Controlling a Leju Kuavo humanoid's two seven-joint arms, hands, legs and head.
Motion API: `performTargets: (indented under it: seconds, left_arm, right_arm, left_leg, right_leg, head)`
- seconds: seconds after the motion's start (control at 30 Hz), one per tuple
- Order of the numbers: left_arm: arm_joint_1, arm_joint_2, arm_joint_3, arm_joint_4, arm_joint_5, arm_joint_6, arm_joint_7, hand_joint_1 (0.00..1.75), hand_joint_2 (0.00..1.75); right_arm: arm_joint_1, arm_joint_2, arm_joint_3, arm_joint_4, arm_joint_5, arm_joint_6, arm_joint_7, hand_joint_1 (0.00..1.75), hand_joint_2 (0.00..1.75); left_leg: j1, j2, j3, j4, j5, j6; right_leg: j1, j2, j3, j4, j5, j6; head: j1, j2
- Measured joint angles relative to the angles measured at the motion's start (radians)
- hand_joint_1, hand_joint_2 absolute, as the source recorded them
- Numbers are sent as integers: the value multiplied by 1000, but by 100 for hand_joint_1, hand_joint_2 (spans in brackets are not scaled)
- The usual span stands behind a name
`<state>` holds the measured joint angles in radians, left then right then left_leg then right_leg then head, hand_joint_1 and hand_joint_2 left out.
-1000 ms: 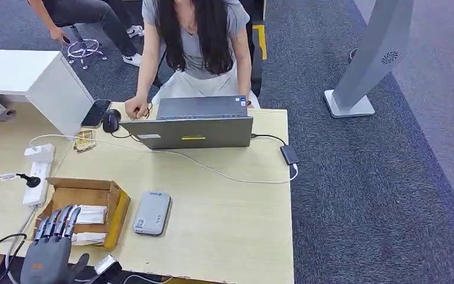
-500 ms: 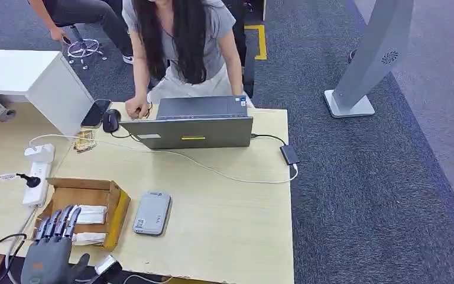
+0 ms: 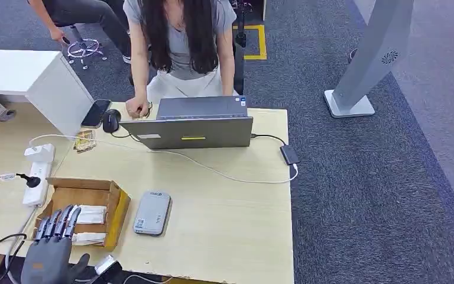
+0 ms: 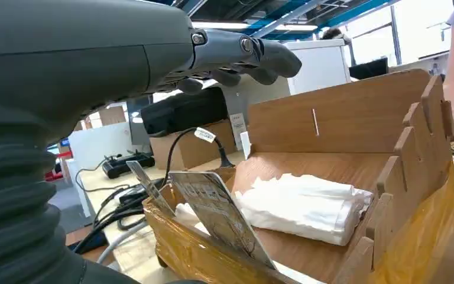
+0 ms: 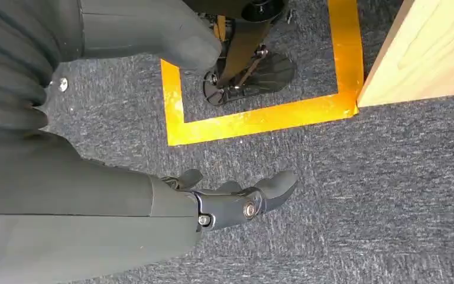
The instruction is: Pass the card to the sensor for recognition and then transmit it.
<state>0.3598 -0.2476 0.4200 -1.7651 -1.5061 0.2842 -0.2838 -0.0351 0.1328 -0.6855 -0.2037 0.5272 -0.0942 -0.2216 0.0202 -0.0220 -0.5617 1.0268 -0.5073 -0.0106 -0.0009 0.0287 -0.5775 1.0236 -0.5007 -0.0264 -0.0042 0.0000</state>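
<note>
Left hand (image 3: pixel 52 245), fingers apart and empty, hovers at the near edge of the wooden box (image 3: pixel 116 208) holding the card (image 4: pixel 221 216); right hand (image 5: pixel 230 198), empty, hangs over carpet (image 5: pixel 390 195); sensor (image 3: pixel 152 212) lies just beside the box on the surface (image 3: pixel 224 219).

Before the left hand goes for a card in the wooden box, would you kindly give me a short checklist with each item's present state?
1. Left hand holds nothing, fingers apart: ok.
2. Left hand at the open wooden box, fingers above its near edge: ok.
3. Printed card leaning upright at the box's near wall, uncovered: ok.
4. Grey flat sensor lies unobstructed beside the box: ok.
5. Right hand hangs over the carpet, holding nothing: ok.
6. Card's printed side orientation for the sensor: cannot tell.
</note>
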Motion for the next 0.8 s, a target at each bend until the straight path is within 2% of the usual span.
performTargets:
  seconds: [0.17,0.8]
  left_arm:
    - [2,0,0,0,0,-21,0,0,175]
    - [5,-20,24,0,0,-33,-22,0,175]
  right_arm:
    - [0,0,0,0,7,0,0,0,175]
    - [-1,0,-21,0,29,10,0,0,175]
  left_leg:
    - [0,0,0,0,0,0]
    - [0,0,0,0,0,0]
  right_leg:
    - [0,0,0,0,0,0]
    - [0,0,0,0,0,0]
  head:
    - [0,0]
    - [0,0]
